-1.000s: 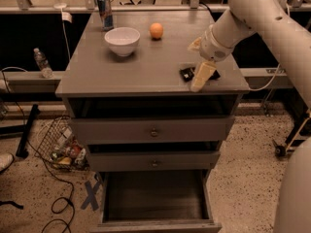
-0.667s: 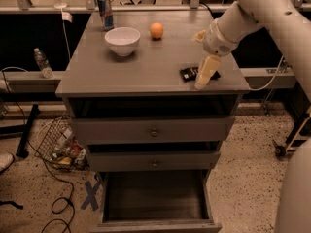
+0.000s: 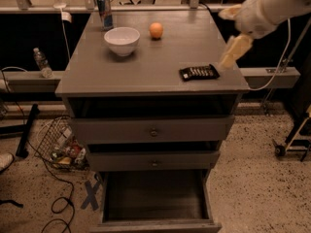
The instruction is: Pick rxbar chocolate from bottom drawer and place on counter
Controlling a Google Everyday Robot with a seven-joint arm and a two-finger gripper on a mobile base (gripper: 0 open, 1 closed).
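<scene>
The rxbar chocolate (image 3: 199,73), a flat black wrapper with pale lettering, lies on the counter (image 3: 146,62) near its front right corner. My gripper (image 3: 231,41) hangs above and just right of the bar, over the counter's right edge. It is open and holds nothing, and its cream fingers (image 3: 235,49) are clear of the bar. The bottom drawer (image 3: 155,198) is pulled out and its dark inside shows nothing in it.
A white bowl (image 3: 121,40), an orange (image 3: 156,30) and a drink can (image 3: 104,12) stand at the back of the counter. Two upper drawers with round knobs (image 3: 153,132) are slightly ajar. A wire basket of items (image 3: 60,147) and cables lie on the floor at left.
My gripper has lifted off the rxbar chocolate and moved up and to the right. The bar stays on the counter where it was.
</scene>
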